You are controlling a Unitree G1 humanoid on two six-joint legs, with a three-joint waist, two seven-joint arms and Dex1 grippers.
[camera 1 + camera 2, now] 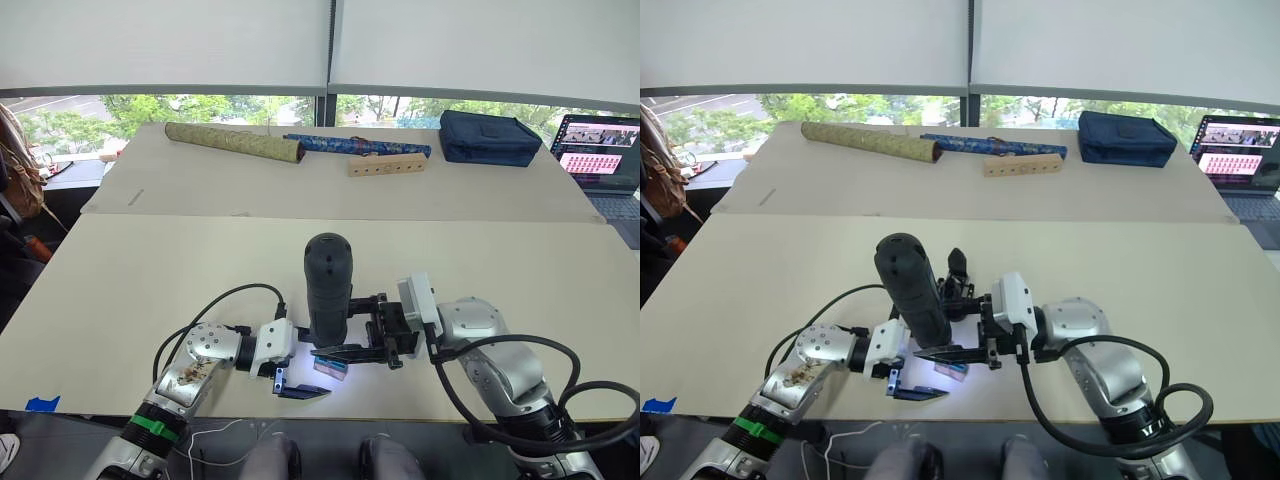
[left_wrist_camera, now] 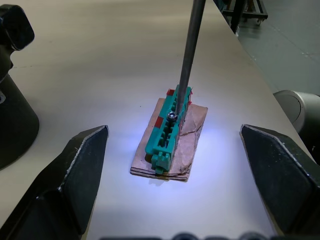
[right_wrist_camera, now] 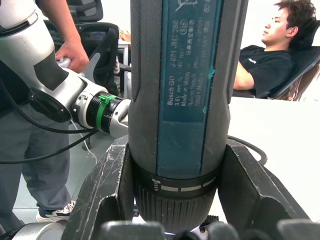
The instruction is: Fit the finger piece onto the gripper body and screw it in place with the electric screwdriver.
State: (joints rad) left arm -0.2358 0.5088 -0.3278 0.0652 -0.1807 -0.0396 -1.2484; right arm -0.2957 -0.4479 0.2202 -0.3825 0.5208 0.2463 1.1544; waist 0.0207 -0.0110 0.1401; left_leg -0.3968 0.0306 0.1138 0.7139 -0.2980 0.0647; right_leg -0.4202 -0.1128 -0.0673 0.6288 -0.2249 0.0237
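The electric screwdriver (image 1: 328,285) stands upright near the table's front edge, and my right gripper (image 3: 177,200) is shut on its lower barrel (image 3: 180,100). Its thin bit (image 2: 192,50) points down, and its tip rests on a screw on top of a small tan block with a green top (image 2: 167,135), lit by the tool's light. My left gripper (image 2: 175,170) is open, with one finger on each side of that block. The gripper body (image 1: 958,270) stands just behind the screwdriver, its black pointed finger up. The finger piece is out of view.
At the table's far side lie a patterned roll (image 1: 235,142), a blue patterned roll (image 1: 355,146), a wooden block with holes (image 1: 386,165) and a dark blue bag (image 1: 488,137). A laptop (image 1: 605,160) sits at the far right. Two people (image 3: 270,55) are to my left.
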